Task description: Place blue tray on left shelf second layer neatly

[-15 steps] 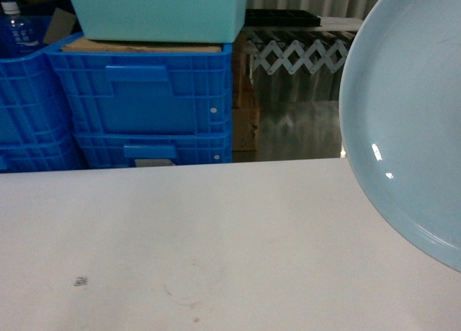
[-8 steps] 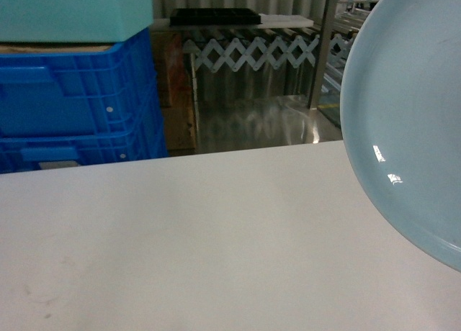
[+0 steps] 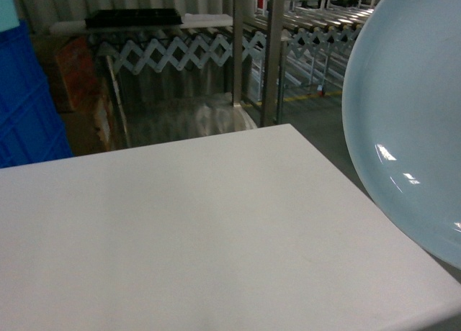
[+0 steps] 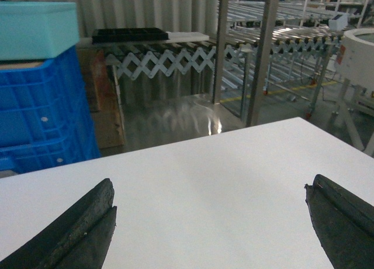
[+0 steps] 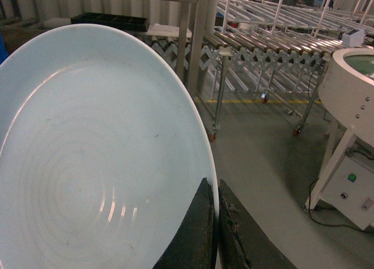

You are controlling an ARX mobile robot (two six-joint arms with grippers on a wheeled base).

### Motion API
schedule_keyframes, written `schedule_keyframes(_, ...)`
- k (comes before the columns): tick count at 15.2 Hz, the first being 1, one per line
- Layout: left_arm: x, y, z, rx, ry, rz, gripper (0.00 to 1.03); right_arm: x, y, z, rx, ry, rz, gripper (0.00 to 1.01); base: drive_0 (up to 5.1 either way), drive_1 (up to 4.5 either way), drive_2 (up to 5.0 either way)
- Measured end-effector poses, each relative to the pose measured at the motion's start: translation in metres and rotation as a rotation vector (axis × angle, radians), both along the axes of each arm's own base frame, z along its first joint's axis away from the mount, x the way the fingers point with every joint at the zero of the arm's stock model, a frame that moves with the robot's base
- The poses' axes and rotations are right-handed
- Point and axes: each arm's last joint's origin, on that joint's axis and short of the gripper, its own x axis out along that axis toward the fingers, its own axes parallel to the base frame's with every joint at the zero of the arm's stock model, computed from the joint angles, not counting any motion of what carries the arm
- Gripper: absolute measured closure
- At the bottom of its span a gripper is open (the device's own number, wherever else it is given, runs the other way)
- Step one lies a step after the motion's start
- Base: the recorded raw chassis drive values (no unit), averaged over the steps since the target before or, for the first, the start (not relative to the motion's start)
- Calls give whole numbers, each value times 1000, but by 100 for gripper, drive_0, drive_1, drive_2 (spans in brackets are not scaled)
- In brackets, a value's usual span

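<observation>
Swinging rightward over the last second, the head view has lost most of the blue crates (image 3: 29, 101) and the teal box off its left edge, while steel uprights (image 3: 272, 54) and roller conveyors (image 3: 331, 25) have come in behind the bench (image 3: 202, 230). This reads as the base turning in search of the shelf; no tiered rack can yet be identified with confidence, so placement has not begun. The tray (image 3: 410, 122) keeps the same place at the right of the head view, raised clear of the bench and tilted steeply on edge. The right pincer (image 5: 215, 222) is clamped on the tray's rim, one finger on each face, in the right wrist view. The left pincer (image 4: 210, 222) hovers over the bench with fingers (image 4: 82, 228) wide apart, carrying nothing.
</observation>
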Motion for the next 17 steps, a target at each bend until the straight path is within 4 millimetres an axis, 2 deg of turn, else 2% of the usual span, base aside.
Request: schedule_keyframes(17,0,0,0,0,-2,-1,5,0,0,0,0,4,1,99,374,-339,-339)
